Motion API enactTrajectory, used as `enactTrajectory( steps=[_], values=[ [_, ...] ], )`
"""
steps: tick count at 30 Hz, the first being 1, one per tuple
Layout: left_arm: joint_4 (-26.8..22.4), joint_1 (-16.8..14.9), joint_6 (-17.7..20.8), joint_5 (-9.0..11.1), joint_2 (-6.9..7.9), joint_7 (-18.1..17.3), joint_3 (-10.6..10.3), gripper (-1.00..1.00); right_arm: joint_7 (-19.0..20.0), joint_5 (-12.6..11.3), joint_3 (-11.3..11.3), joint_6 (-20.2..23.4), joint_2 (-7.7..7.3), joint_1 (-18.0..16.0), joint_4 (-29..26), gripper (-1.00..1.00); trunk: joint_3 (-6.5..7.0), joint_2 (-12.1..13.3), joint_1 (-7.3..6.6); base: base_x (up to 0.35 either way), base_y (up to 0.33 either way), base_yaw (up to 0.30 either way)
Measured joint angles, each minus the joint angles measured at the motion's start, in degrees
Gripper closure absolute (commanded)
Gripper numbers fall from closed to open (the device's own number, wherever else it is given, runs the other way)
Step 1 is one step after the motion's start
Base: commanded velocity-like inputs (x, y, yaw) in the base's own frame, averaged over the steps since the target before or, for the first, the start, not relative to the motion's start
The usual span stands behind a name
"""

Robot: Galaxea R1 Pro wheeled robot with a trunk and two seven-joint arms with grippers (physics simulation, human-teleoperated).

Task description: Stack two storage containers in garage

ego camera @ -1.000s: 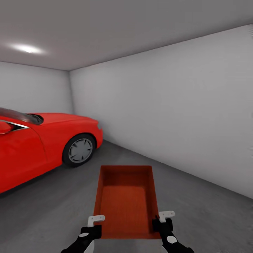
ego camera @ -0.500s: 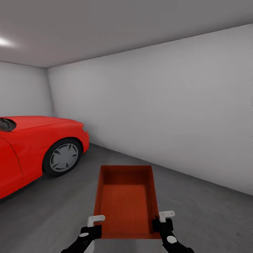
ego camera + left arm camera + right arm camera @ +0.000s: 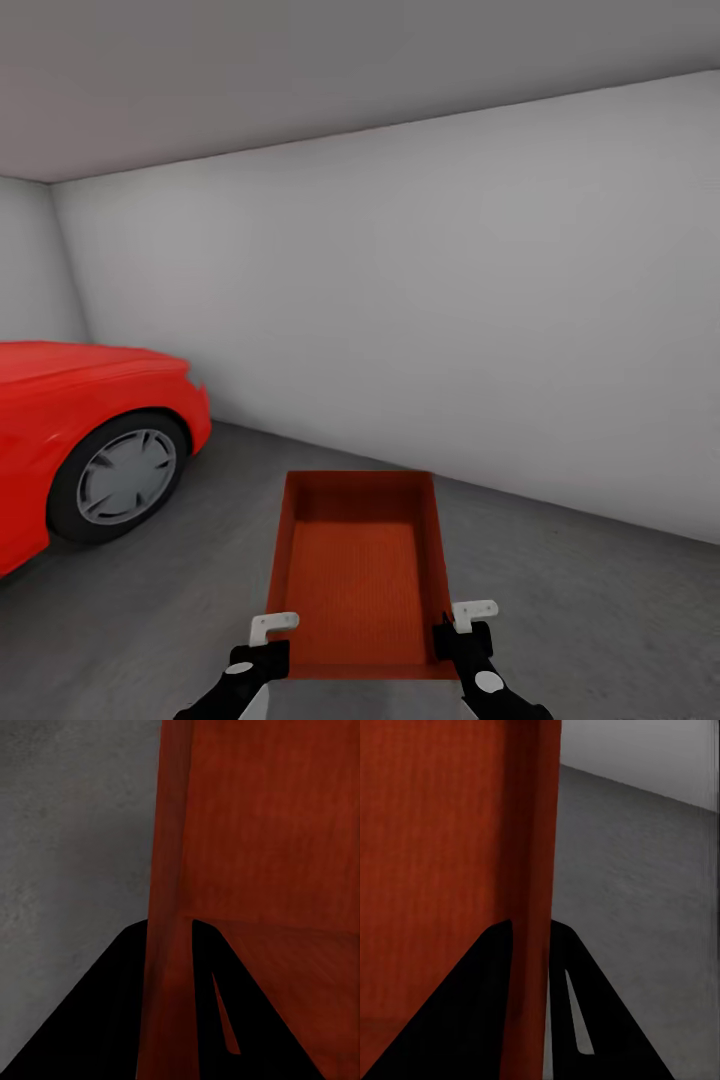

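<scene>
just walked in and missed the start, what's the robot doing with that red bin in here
The robot is carrying one orange-red storage container in the garage, held out in front of it above the grey floor. The left gripper pinches the bin's left wall and the right gripper pinches its right wall, each with a finger on either side of the wall. A red car stands to the left, a white wall ahead. The bin is empty and not yet set down.
</scene>
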Motion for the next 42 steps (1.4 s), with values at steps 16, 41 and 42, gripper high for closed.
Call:
enactTrajectory(
  steps=[16,41,42],
  values=[
    [0.0,0.02,0.0,0.01,-0.01,0.02,0.01,1.0,0.02,0.0,0.01,0.02,-0.01,0.0,0.0,1.0,0.0,0.0,0.0,0.289,0.247,-0.283],
    [-0.02,0.01,0.0,-0.01,-0.1,0.18,0.01,1.0,0.17,0.27,-0.3,-0.01,-0.05,-0.02,0.02,1.0,0.0,0.0,0.0,0.289,0.247,-0.234],
    [-0.02,0.02,0.0,-0.01,-0.06,0.13,0.02,1.0,0.13,0.26,-0.27,0.0,-0.02,-0.02,0.02,1.0,0.0,0.0,0.0,0.289,0.247,-0.016]
  ],
)
